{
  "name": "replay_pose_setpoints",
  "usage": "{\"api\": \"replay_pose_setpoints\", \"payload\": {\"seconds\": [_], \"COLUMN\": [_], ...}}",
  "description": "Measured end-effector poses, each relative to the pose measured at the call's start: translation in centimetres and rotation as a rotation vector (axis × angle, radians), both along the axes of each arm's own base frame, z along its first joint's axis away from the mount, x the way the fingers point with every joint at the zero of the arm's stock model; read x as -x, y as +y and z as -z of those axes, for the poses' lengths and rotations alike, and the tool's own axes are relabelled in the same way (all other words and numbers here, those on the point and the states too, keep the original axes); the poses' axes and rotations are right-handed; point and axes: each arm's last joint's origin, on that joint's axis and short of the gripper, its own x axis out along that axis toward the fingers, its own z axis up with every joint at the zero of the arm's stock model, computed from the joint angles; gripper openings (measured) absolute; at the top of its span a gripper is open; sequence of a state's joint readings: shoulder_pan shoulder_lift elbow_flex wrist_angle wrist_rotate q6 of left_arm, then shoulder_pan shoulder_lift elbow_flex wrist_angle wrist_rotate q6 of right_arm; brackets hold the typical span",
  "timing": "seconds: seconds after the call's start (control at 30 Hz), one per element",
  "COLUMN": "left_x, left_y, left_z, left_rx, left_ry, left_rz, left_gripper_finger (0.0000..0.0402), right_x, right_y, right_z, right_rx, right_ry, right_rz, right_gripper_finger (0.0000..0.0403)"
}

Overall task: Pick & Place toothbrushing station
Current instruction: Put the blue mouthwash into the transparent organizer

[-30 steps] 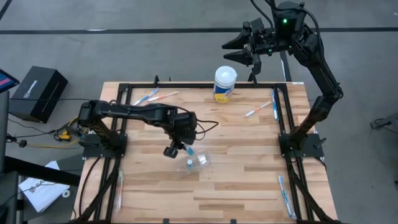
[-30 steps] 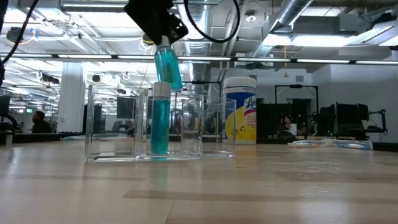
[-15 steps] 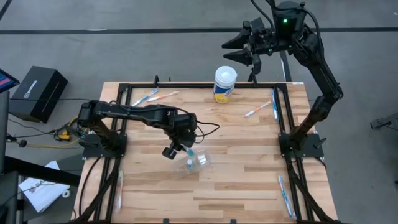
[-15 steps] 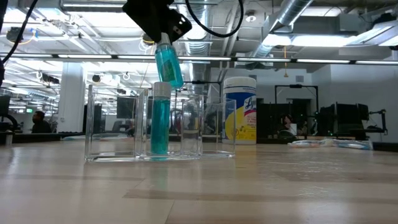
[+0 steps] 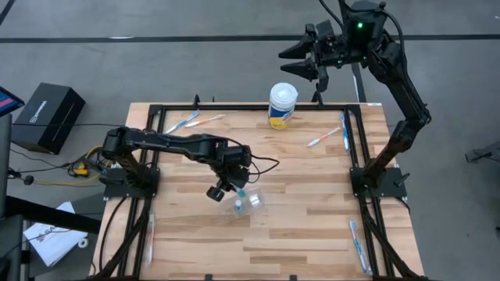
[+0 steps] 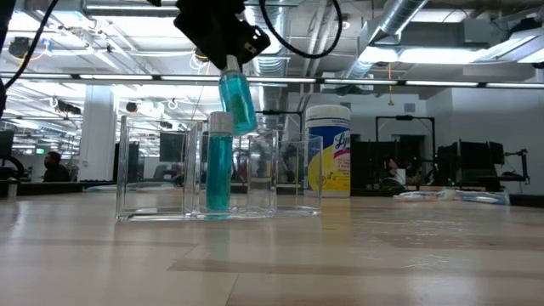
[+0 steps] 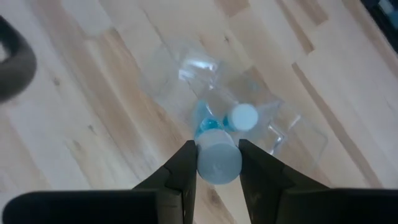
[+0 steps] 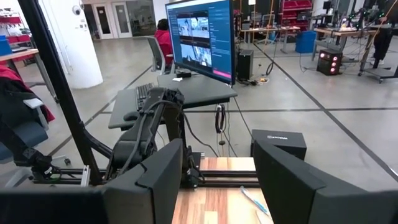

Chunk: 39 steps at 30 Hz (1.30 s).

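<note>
A clear organizer (image 6: 208, 170) stands mid-table with one teal, white-capped bottle (image 6: 218, 170) upright in its middle compartment. Just above it hangs a second teal bottle (image 6: 237, 102), tilted, clamped at its cap by the left gripper (image 6: 228, 58). Farther right stands a wipes canister (image 5: 282, 105). The right gripper (image 5: 301, 61), fingers apart and empty, hovers beyond the table's far edge.

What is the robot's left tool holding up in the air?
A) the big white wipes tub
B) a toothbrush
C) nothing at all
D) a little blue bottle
D: the left tool is shut on a small blue bottle, tilted above the clear organizer, where another blue bottle already stands.
</note>
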State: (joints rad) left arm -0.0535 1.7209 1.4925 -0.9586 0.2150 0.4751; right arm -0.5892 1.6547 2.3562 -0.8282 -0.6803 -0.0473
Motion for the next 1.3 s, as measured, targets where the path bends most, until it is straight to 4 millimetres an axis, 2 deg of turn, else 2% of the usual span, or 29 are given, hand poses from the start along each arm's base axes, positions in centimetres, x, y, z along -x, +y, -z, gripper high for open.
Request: {"api": "replay_pose_setpoints", "payload": {"seconds": [0.13, 0.8, 1.07, 1.3], "left_x": [-0.4, -0.3, -1.1, -1.4], "left_y": [-0.2, -0.2, -0.2, -0.2], "left_z": [1.3, 1.2, 3.6, 4.1], "left_rx": [-0.006, 0.000, -0.014, -0.026], "left_ry": [0.045, 0.058, 0.141, 0.148], "left_rz": [0.005, 0.002, 0.005, 0.018], "left_gripper_finger": [0.0086, 0.0086, 0.0086, 0.0086], "right_x": [0.0, 0.0, 0.0, -0.2], "right_y": [0.0, 0.0, 0.0, 0.4], "right_z": [0.0, 0.0, 0.0, 0.0], "right_rx": [-0.007, 0.004, 0.006, 0.006], "right_ry": [0.002, 0.000, -0.002, -0.002], "right_rz": [0.001, -0.001, -0.005, -0.019], "right_gripper_finger": [0.0188, 0.0188, 0.0188, 0.0188]}}
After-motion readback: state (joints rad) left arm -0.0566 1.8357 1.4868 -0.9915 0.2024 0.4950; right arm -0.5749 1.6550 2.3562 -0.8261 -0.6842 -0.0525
